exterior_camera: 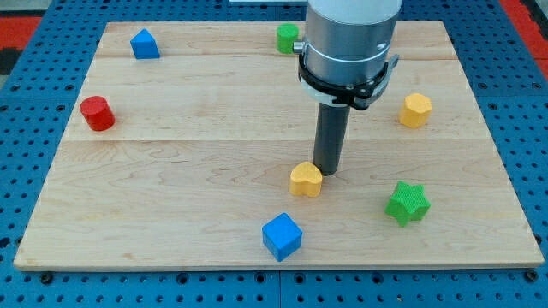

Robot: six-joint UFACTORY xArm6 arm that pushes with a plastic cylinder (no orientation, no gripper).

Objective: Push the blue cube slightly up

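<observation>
Blue cube [282, 236] sits toward the view's bottom-left of my tip [326, 173], which has no claw, grips nothing, and touches the yellow heart block [306, 180].

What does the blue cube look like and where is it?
The blue cube is a small, bright blue block, solid-looking with smooth faces. It sits turned cornerwise on the wooden board near the view's bottom edge. Nothing touches it. My tip is above it toward the view's top, beside the yellow block.
</observation>
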